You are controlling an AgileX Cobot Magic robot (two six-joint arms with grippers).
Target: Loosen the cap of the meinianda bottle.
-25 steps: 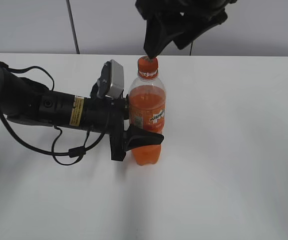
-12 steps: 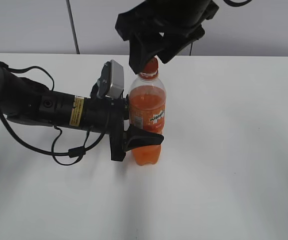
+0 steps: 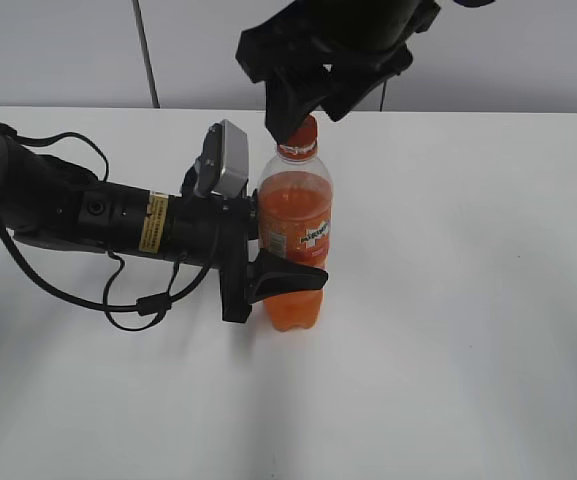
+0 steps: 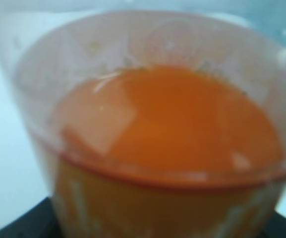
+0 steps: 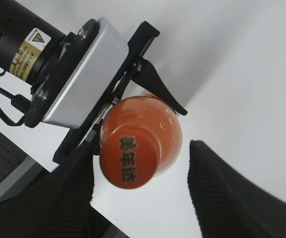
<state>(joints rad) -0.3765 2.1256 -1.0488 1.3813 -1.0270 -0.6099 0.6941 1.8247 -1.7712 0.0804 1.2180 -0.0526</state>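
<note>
The meinianda bottle stands upright on the white table, holding orange drink and wearing an orange label. My left gripper comes in from the left and is shut on its middle. The bottle fills the left wrist view, blurred. The orange cap is on the neck. My right gripper hangs over it from above, open, with a finger on each side. In the right wrist view the cap sits between the fingers, close to the left one and apart from the right one.
The white table spreads around the bottle. The left arm with its loose black cables lies across the table's left half. A grey wall stands behind. The left wrist camera box shows beside the bottle.
My right gripper has swung left and down from beside the cap to straddle it. The bottle and left gripper have not moved.
</note>
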